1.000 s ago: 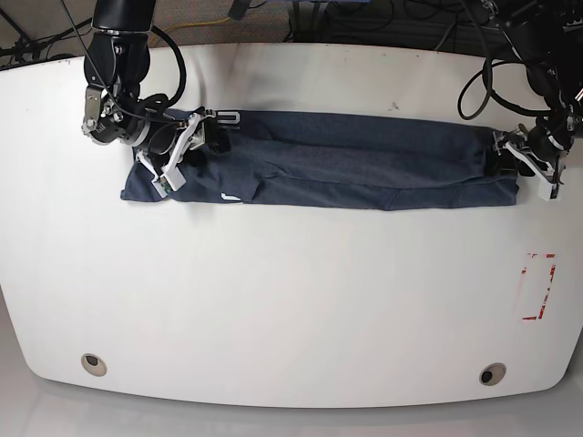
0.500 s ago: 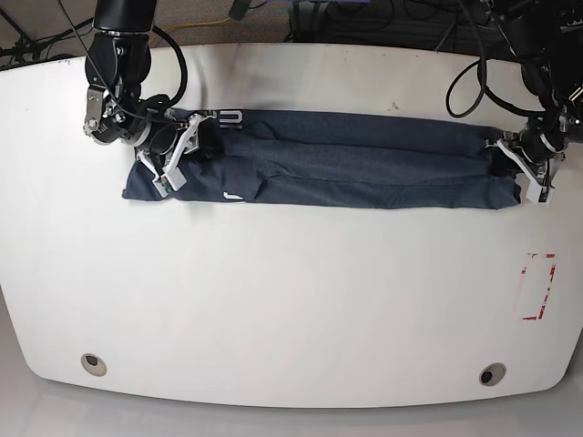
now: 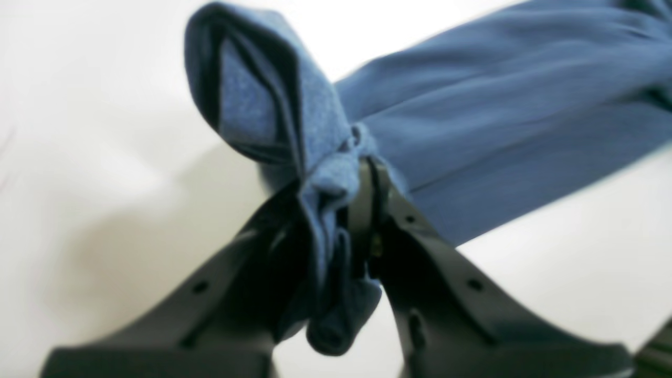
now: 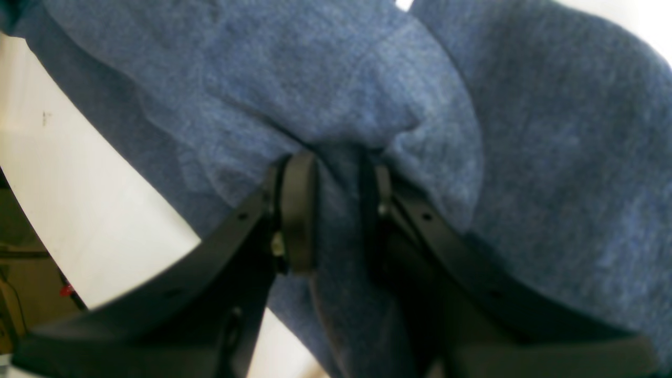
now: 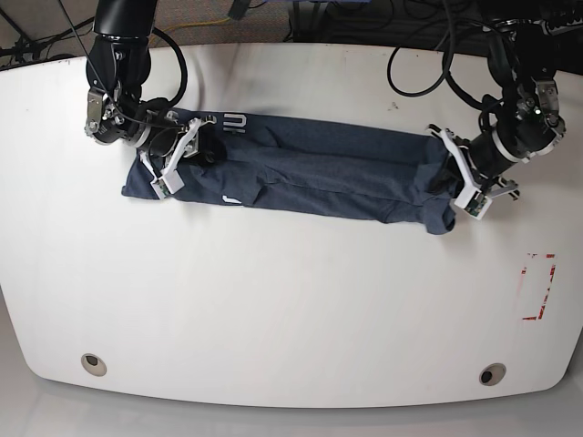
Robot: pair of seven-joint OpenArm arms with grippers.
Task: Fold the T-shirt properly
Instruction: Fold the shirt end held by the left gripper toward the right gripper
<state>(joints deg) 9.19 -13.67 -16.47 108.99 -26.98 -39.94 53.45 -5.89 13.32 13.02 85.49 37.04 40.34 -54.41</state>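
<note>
Left hand (image 5: 463, 180) is clamped on one end of the T-shirt (image 5: 310, 173), at the right of the base view; in the left wrist view its two dark fingers (image 3: 399, 220) pinch a bunched fold of blue fabric, with a loop of cloth standing up above the grip and a small tail hanging below it. Right hand (image 5: 178, 159) is closed on the other end of the shirt, at the left of the base view; the right wrist view shows its black pads (image 4: 299, 210) squeezing a thick gather of heathered cloth between them, the fabric billowing out above and to both sides

The garment lies as a long dark navy band across the far half of the white worktop (image 5: 291, 300), folded lengthwise into narrow layers. Small white lettering (image 5: 236, 120) shows on its upper edge near the right hand, and another white mark (image 5: 231, 197) sits on the lower edge. The end held by the left hand is rumpled and pulled in toward the middle, its corner hanging clear of the worktop. A red-outlined rectangle (image 5: 537, 287) is marked on the worktop near its right edge, well apart from the cloth
</note>
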